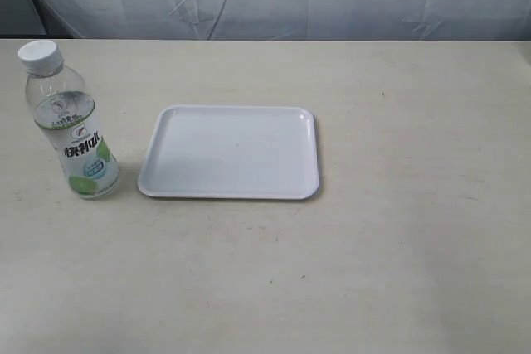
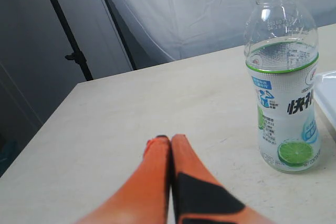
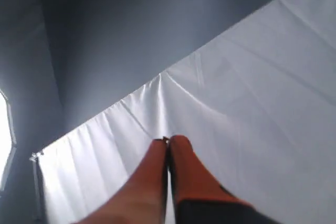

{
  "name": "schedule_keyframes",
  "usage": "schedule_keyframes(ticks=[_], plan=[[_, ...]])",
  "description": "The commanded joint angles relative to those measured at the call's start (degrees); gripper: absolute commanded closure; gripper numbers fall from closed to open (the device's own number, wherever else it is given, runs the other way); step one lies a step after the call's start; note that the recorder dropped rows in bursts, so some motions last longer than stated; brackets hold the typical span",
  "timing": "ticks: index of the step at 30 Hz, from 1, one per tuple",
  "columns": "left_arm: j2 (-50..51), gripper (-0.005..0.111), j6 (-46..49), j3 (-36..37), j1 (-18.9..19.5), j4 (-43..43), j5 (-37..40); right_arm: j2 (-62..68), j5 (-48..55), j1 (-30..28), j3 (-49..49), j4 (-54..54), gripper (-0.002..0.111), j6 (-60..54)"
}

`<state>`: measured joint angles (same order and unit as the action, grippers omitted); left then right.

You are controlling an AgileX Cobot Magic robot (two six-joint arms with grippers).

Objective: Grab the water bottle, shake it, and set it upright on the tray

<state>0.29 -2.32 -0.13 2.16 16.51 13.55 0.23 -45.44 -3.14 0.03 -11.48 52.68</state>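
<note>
Water bottle [image 1: 70, 122] standing upright on the pale table [image 1: 373, 246], just beside the left edge of the tray [image 1: 232, 151] but not touching it; the tray holds nothing. The left gripper [image 2: 169, 141] is held well above the table, short of the bottle, with its two orange fingers pressed tip to tip and nothing between them. The right gripper [image 3: 168, 141] points up toward the white backdrop cloth [image 3: 252, 103], its fingers likewise closed together and empty. Neither arm appears in the exterior view. The liquid level sits near the top of the label [image 1: 81, 151], so the bottle is probably fairly heavy for its size, and its contents will likely slosh when shaken. The thin clear wall probably gives under pressure, and the glossy label film looks slippery. The best hold appears to be across the straight labelled body at about mid-height, below the narrowing shoulder and well under the white cap [image 1: 40, 55]. There the sides are parallel and the weight would hang evenly. The left fingers would first have to open wider than the body.
</note>
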Motion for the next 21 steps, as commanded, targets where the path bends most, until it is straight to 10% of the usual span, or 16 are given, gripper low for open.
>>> schedule_keyframes(ticks=[1,8,13,21], plan=[[-0.3,0.107,-0.3,0.1,0.0,0.1,0.1,-0.2,3.7,-0.1,0.0,-4.3,0.105,20.7],[-0.3,0.107,-0.3,0.1,0.0,0.1,0.1,-0.2,5.2,-0.1,0.0,-21.8,0.109,34.4],[-0.3,0.107,-0.3,0.1,0.0,0.1,0.1,7.1,18.0,-0.1,-6.9,-53.1,0.109,49.1],[-0.3,0.107,-0.3,0.1,0.0,0.1,0.1,36.2,-1.2,-0.1,-25.5,-63.8,0.109,34.0]])
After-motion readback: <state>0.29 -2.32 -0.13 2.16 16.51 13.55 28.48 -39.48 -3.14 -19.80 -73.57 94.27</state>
